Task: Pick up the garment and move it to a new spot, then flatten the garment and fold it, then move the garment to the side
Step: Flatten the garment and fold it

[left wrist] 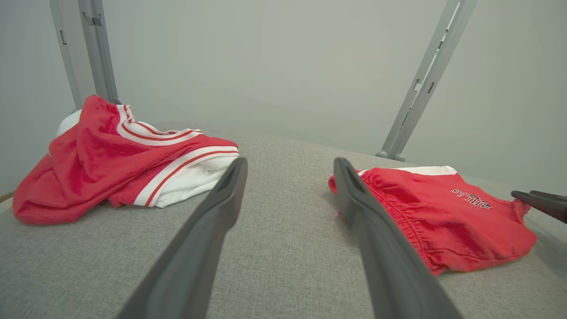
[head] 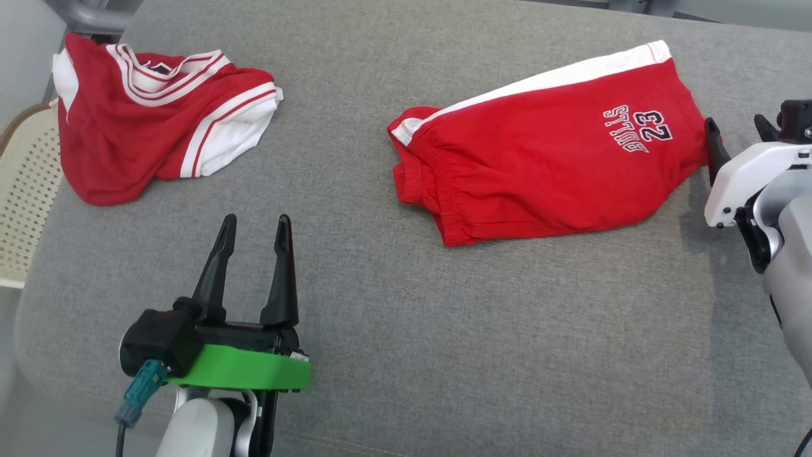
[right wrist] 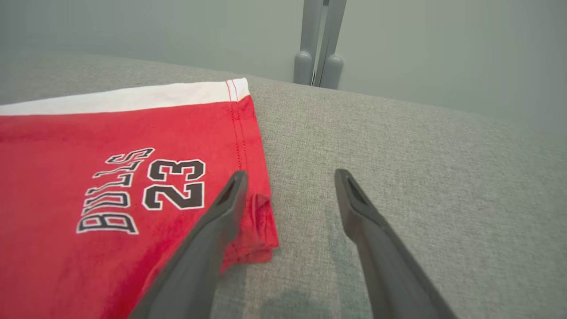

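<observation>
Jaws both wide; shorts (head: 545, 146) hem just beside R jaws.

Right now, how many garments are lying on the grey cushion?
2. A crumpled red-and-white jersey lies at the far left; the red shorts printed BULLS 23 lie right of centre. Nothing suggests another is hidden.

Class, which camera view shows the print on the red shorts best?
The right wrist view: the print is close, large and readable, "BULLS 23". The head view shows it small and sideways; the left wrist view shows a flattened, unreadable sliver.
</observation>
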